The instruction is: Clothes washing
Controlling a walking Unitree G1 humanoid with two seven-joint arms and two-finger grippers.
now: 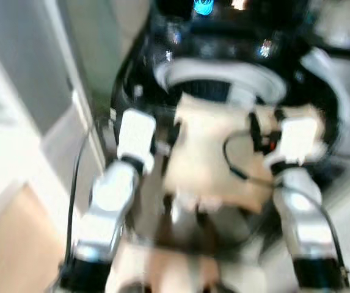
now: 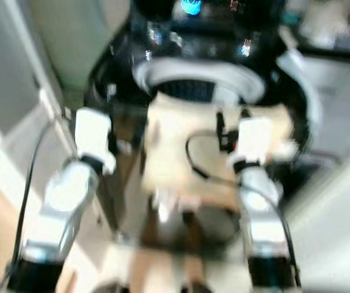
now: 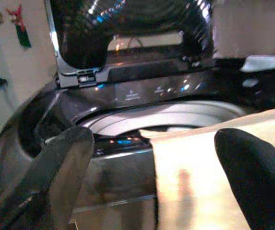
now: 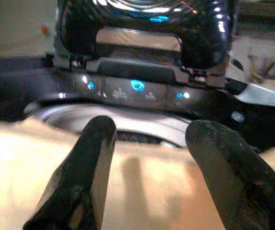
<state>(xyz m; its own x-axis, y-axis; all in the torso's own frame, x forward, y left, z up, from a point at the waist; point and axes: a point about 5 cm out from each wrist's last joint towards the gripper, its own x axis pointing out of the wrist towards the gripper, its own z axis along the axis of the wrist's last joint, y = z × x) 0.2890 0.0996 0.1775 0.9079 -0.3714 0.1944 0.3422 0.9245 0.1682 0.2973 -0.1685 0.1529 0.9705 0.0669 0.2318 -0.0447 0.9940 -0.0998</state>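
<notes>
blurry head views, but a cream cloth [image 1: 214, 152] hangs over the front rim of the open black washer [image 3: 127, 96], lid up. left tool [image 3: 151, 158] has its fingers spread, the cloth's edge between them. right tool [image 4: 149, 158] is spread too, hovering right above the cloth.

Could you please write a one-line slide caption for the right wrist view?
Right end effector, fingers open, above cream cloth at the open washing machine.
</notes>
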